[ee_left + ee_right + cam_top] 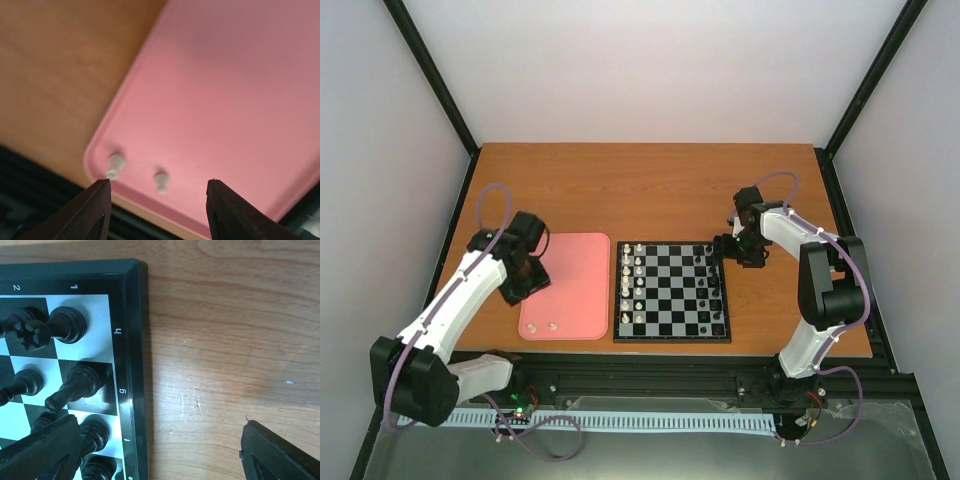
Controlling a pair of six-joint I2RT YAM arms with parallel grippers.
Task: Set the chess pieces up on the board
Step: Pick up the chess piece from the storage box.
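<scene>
Spot 2 chess pieces [116,162] on the near-left corner of the tray [575,275], just nearward of the left hand [157,185], unclenched and empty. Reach nearward with it. Leave the right hand [160,445], spread empty beside the board [672,340], alone.

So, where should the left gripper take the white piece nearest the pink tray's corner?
Grip it just below the round head, coming down from above. The piece seems to stand upright, apart from its neighbour, so the open left gripper fits around it.
</scene>
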